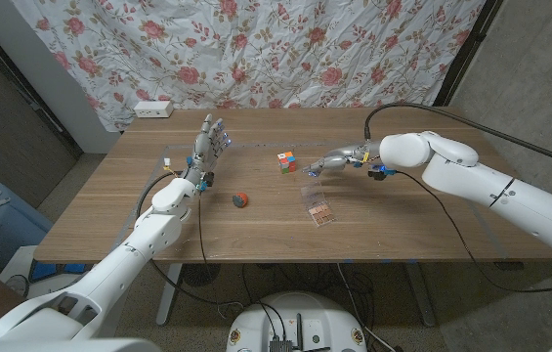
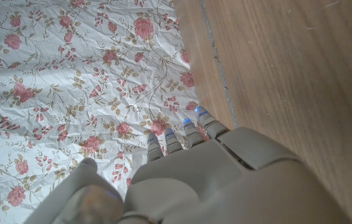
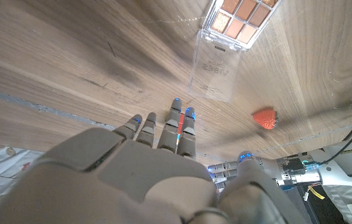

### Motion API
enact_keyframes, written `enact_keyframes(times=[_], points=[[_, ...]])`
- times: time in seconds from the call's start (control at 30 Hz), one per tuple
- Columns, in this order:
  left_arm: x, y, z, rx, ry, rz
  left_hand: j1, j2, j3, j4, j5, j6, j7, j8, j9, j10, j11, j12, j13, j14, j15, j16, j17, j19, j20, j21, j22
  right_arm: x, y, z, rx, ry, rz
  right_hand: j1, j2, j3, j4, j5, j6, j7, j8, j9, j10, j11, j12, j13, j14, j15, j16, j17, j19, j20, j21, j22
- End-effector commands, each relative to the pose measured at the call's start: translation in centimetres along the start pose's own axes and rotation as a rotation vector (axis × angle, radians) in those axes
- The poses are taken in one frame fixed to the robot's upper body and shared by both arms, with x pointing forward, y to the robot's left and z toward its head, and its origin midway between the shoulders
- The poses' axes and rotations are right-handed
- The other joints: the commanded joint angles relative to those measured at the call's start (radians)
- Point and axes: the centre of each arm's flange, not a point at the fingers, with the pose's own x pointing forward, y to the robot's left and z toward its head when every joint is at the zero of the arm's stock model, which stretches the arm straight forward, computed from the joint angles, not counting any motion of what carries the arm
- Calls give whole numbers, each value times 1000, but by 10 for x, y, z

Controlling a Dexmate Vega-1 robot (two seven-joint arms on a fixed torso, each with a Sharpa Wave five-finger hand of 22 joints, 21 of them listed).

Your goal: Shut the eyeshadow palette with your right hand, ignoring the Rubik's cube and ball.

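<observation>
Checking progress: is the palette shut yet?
Open. The palette lies flat, its clear lid folded out beside the uncovered colour pans; the right hand hovers near it.

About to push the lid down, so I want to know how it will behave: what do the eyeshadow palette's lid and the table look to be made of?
The eyeshadow palette has a lid that looks like clear, glossy, hard plastic: the wood grain shows through it, with faint lettering. The table looks like smooth wood or wood veneer, with visible grain and a soft sheen.

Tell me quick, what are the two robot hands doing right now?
Left robot hand: open, fingers up, holding nothing.
Right robot hand: open, holding nothing, reaching toward the clear lid of the eyeshadow palette, which is not shut yet.
</observation>
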Motion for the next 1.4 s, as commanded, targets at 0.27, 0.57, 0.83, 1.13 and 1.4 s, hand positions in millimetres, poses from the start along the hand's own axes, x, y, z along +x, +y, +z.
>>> enact_keyframes(times=[0.27,0.57,0.83,1.13,1.4], points=[[0,0,0,0,0,1,6,8,10,-2,3,-3,-7,5,4,2,-6,6,4,4,-24,6,5,8,2,4,4,17,-1,18,-85,11,66,-7,37,-2,12,9,31,4,10,2,23,-1,4,6,11,3,9,0,-1,-1,6,6],[0,0,0,0,0,1,6,8,10,-2,3,-3,-7,5,4,0,-9,5,4,4,-24,6,5,7,2,4,4,21,-2,23,-113,18,72,-8,33,-10,25,11,89,10,26,3,43,2,5,8,26,0,15,-1,-1,-2,8,5],[0,0,0,0,0,1,6,8,10,-2,3,-3,-7,5,4,0,-8,5,4,4,-23,6,5,7,0,4,4,23,-6,28,-132,20,71,-6,30,-14,32,12,116,11,30,4,69,4,11,10,40,-4,21,-2,1,-2,9,5],[0,0,0,0,0,1,6,8,10,-2,3,-2,-7,5,4,0,-9,5,4,4,-23,6,5,7,1,4,4,25,-7,34,-161,16,67,-4,27,-20,39,14,161,18,41,6,107,5,20,13,62,-8,28,-6,4,-1,10,5],[0,0,0,0,0,1,6,8,10,-2,3,-2,-7,5,4,0,-8,5,4,4,-24,6,5,7,2,4,4,26,-9,37,-167,17,69,1,27,-23,43,16,195,20,47,8,151,8,31,17,79,-13,35,-9,7,-1,10,5]])
